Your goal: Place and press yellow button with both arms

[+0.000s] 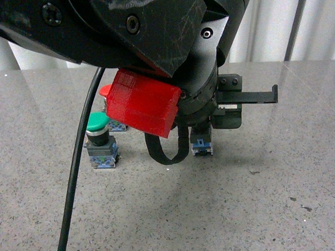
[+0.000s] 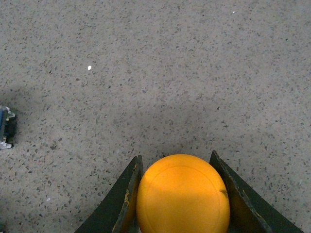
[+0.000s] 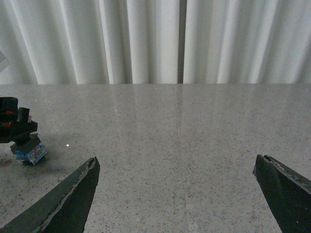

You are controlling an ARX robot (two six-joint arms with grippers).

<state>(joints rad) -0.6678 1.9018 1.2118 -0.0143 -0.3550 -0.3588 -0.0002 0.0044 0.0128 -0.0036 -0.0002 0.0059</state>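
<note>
In the left wrist view the yellow button (image 2: 182,194) shows as a round yellow cap filling the gap between my left gripper's (image 2: 181,167) two dark fingers, which are shut on it. In the front view only the button's blue-grey base (image 1: 202,145) shows below the left gripper (image 1: 201,130), at or just above the grey table; the cap is hidden by the arm. The right wrist view shows that base (image 3: 29,151) far to one side. My right gripper (image 3: 177,167) is open and empty, fingers wide apart, above bare table. It does not show in the front view.
A green-capped button (image 1: 98,124) stands left of the held button. Behind it a red-capped button (image 1: 106,90) is partly hidden by the arm's red housing (image 1: 143,103). A black cable (image 1: 75,179) hangs at the front left. White curtains (image 3: 146,39) close the table's far edge.
</note>
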